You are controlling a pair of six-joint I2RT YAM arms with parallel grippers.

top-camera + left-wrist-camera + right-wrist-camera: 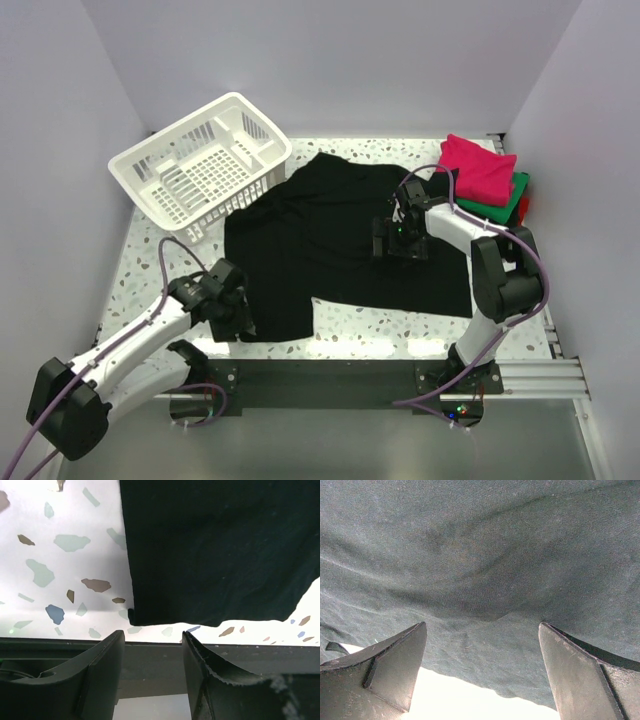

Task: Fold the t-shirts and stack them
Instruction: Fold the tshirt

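A large black t-shirt (330,240) lies spread flat on the speckled table (400,325). My left gripper (240,325) sits at the shirt's near left corner, open. In the left wrist view the left gripper (152,635) has nothing between its fingers, and the black t-shirt (220,550) ends just beyond the fingertips. My right gripper (400,245) hovers over the shirt's right middle, wide open. In the right wrist view the right gripper (482,625) points down at the wrinkled black cloth (480,555). Folded t-shirts are stacked at the back right, a magenta-pink one (478,168) on a green one (505,205).
A white slatted basket (205,165) stands tilted at the back left, touching the black shirt's edge. A red edge (524,205) shows under the stack. The dark rail (150,655) runs along the table's near edge under my left fingers.
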